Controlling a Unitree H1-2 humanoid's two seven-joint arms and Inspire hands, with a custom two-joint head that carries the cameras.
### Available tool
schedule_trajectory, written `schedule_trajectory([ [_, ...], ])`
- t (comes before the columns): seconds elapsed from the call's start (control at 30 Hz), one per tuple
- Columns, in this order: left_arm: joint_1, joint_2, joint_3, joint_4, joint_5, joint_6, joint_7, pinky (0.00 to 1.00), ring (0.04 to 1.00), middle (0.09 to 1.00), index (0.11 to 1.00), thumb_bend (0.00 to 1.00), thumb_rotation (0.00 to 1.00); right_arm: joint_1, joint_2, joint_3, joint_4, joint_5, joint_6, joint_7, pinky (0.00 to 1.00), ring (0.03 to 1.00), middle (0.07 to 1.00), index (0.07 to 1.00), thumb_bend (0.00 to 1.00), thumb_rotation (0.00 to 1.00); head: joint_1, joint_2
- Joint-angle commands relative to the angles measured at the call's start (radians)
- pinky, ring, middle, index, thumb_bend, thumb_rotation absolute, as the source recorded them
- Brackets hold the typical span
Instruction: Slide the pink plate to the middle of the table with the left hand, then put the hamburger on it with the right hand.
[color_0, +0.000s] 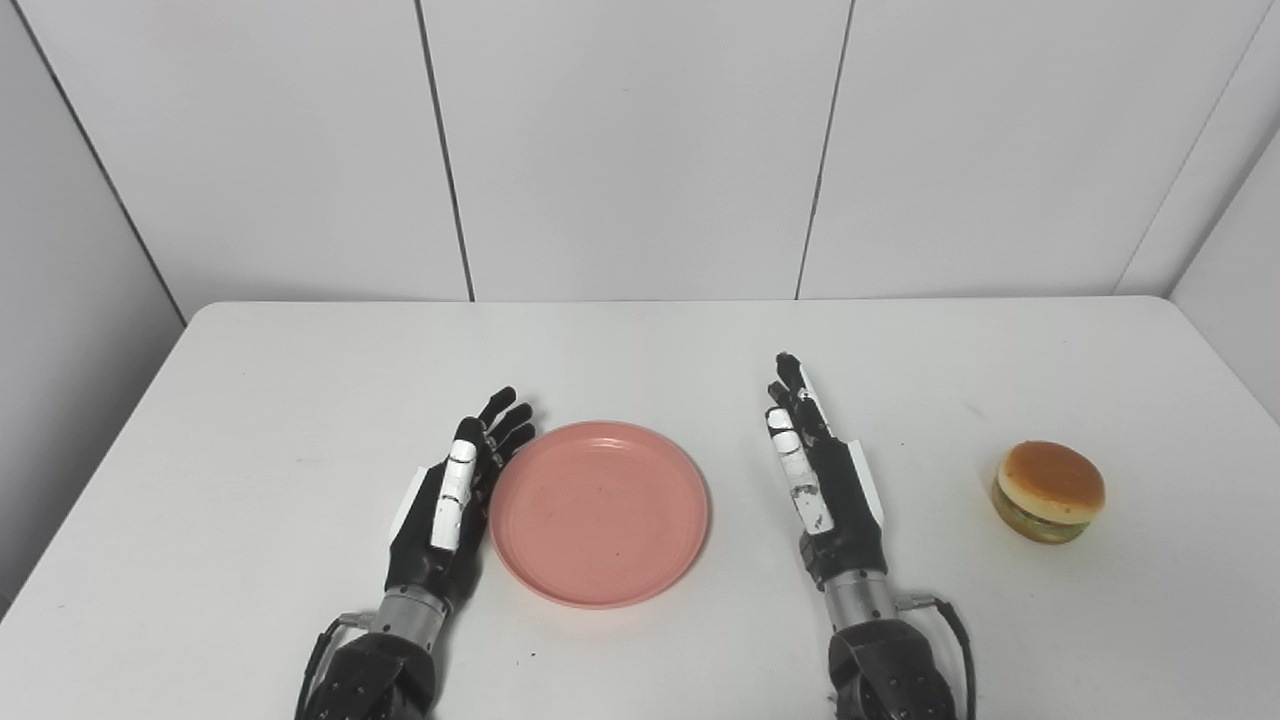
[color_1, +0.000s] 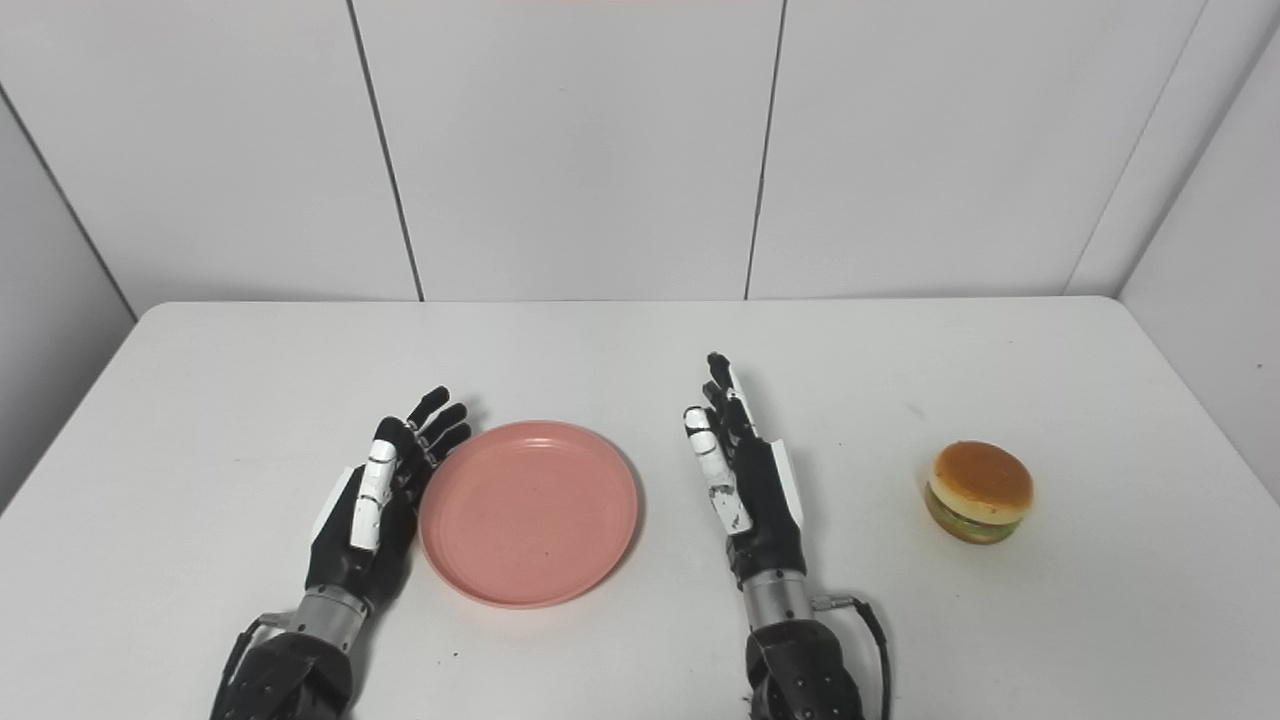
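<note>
A pink plate (color_0: 598, 512) lies flat and empty on the white table (color_0: 640, 360), near the front middle. My left hand (color_0: 455, 500) is open, fingers straight, right against the plate's left rim. My right hand (color_0: 815, 470) is open and empty, standing on its edge a little right of the plate, apart from it. A hamburger (color_0: 1049, 491) with a tan bun and green filling sits upright at the right side of the table, well right of my right hand. It also shows in the right eye view (color_1: 979, 491).
White wall panels (color_0: 640, 150) close off the table's far edge and both sides. The table's right edge runs close beyond the hamburger.
</note>
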Motion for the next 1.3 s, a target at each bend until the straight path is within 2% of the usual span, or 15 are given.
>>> schedule_trajectory([
  [0.0, 0.037, -0.020, -0.015, 0.050, -0.003, -0.018, -0.016, 0.95, 0.939, 0.934, 0.920, 0.61, 1.00, 0.043, 0.012, 0.006, 0.054, 0.010, -0.016, 0.005, 0.98, 0.983, 0.998, 0.958, 0.67, 0.87, -0.014, 0.000],
  [0.1, 0.034, -0.016, -0.010, 0.052, -0.006, -0.017, -0.019, 0.95, 0.941, 0.938, 0.925, 0.61, 1.00, 0.041, 0.014, 0.012, 0.046, 0.010, -0.001, 0.009, 0.99, 0.994, 1.000, 0.970, 0.65, 0.88, -0.020, 0.001],
  [0.13, 0.032, -0.016, -0.008, 0.056, -0.005, -0.023, -0.018, 0.95, 0.942, 0.938, 0.926, 0.61, 1.00, 0.039, 0.001, 0.030, 0.045, -0.045, -0.006, -0.007, 1.00, 0.997, 1.000, 0.971, 0.65, 0.87, -0.029, 0.001],
  [0.17, 0.030, -0.016, -0.005, 0.060, -0.005, -0.029, -0.017, 0.95, 0.936, 0.933, 0.922, 0.60, 1.00, 0.037, -0.016, 0.050, 0.045, -0.114, -0.024, -0.030, 0.99, 0.999, 1.000, 0.980, 0.67, 0.95, -0.034, 0.001],
  [0.23, 0.026, -0.016, 0.001, 0.068, -0.006, -0.033, -0.013, 0.94, 0.931, 0.928, 0.917, 0.59, 1.00, 0.028, -0.048, 0.083, 0.038, -0.252, -0.060, -0.091, 0.96, 0.991, 0.995, 0.976, 0.68, 0.99, -0.042, 0.000],
  [0.33, 0.022, -0.012, 0.005, 0.079, -0.005, -0.038, -0.015, 0.95, 0.937, 0.934, 0.926, 0.59, 1.00, 0.009, -0.084, 0.093, 0.017, -0.304, -0.094, -0.115, 0.94, 0.976, 0.984, 0.971, 0.68, 1.00, -0.059, -0.001],
  [0.4, 0.021, -0.008, 0.007, 0.082, -0.002, -0.044, -0.015, 0.97, 0.950, 0.952, 0.946, 0.59, 1.00, -0.002, -0.101, 0.088, 0.006, -0.307, -0.111, -0.113, 0.96, 0.978, 0.987, 0.974, 0.68, 0.98, -0.077, -0.001],
  [0.5, 0.016, 0.002, 0.016, 0.091, 0.001, -0.054, -0.012, 0.99, 0.974, 0.977, 0.970, 0.59, 1.00, -0.027, -0.129, 0.067, -0.054, -0.318, -0.090, -0.111, 0.96, 0.984, 0.980, 0.966, 0.71, 0.94, -0.106, 0.003],
  [0.67, 0.005, 0.011, 0.025, 0.116, -0.001, -0.074, -0.011, 1.00, 0.989, 0.994, 0.984, 0.58, 1.00, -0.047, -0.167, 0.044, -0.147, -0.376, -0.045, -0.116, 0.91, 0.961, 0.973, 0.959, 0.72, 0.89, -0.114, 0.003],
  [0.7, 0.004, 0.010, 0.026, 0.120, 0.002, -0.078, -0.007, 1.00, 0.989, 0.994, 0.982, 0.58, 1.00, -0.050, -0.174, 0.039, -0.160, -0.386, -0.043, -0.120, 0.88, 0.943, 0.965, 0.951, 0.71, 0.87, -0.114, 0.003],
  [0.83, -0.001, 0.013, 0.031, 0.133, 0.000, -0.082, -0.010, 1.00, 0.992, 0.996, 0.981, 0.58, 1.00, -0.054, -0.209, 0.011, -0.230, -0.388, 0.018, -0.091, 0.86, 0.932, 0.960, 0.944, 0.73, 0.81, -0.126, 0.004],
  [0.93, -0.003, 0.013, 0.038, 0.136, -0.009, -0.082, -0.011, 1.00, 0.991, 0.993, 0.978, 0.57, 1.00, -0.047, -0.261, 0.003, -0.337, -0.391, 0.109, -0.019, 0.88, 0.936, 0.961, 0.942, 0.75, 0.75, -0.141, 0.005],
  [0.97, -0.004, 0.013, 0.039, 0.139, -0.012, -0.084, -0.013, 1.00, 0.993, 0.995, 0.979, 0.57, 1.00, -0.046, -0.273, 0.001, -0.362, -0.396, 0.133, -0.001, 0.85, 0.928, 0.961, 0.942, 0.75, 0.74, -0.142, 0.005],
  [1.07, -0.006, 0.013, 0.044, 0.143, -0.014, -0.083, -0.012, 1.00, 0.997, 0.998, 0.981, 0.58, 1.00, -0.048, -0.316, -0.002, -0.424, -0.456, 0.205, 0.036, 0.79, 0.902, 0.950, 0.932, 0.76, 0.74, -0.174, 0.002],
  [1.27, -0.011, 0.024, 0.051, 0.148, -0.022, -0.076, -0.027, 1.00, 1.000, 1.000, 0.995, 0.56, 1.00, -0.059, -0.400, -0.014, -0.510, -0.539, 0.383, 0.130, 0.76, 0.880, 0.930, 0.919, 0.78, 0.64, -0.218, -0.002],
])
